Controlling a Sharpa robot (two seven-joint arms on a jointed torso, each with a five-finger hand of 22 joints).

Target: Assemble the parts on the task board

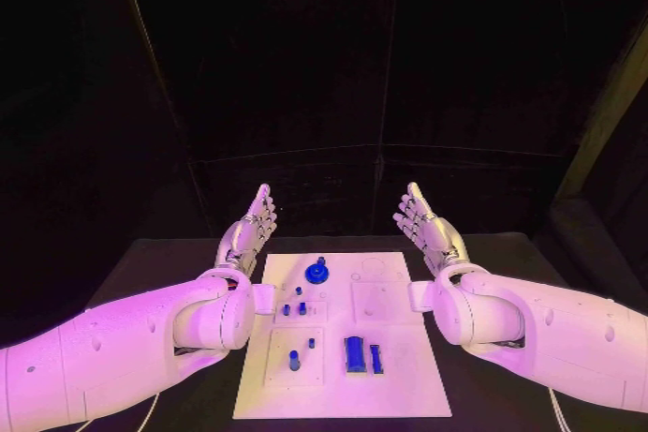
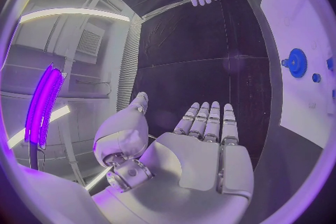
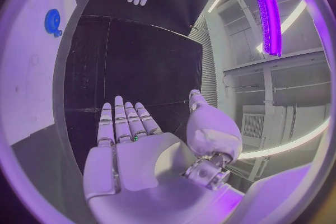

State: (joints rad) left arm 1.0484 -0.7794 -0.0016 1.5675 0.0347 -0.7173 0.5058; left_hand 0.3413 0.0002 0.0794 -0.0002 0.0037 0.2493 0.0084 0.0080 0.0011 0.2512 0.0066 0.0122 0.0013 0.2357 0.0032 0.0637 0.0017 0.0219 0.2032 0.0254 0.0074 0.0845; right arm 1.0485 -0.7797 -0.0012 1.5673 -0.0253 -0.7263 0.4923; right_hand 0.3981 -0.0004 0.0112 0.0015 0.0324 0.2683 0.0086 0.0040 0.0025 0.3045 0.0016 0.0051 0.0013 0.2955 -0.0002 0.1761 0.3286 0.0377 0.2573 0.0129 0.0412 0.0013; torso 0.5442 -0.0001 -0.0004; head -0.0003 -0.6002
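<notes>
My left hand (image 1: 248, 228) and right hand (image 1: 430, 228) are both flat and spread, holding nothing, one on each side of the task board (image 1: 405, 376). The small blue parts (image 1: 355, 354) sit between and below them, so I may bump one when reaching in.
</notes>
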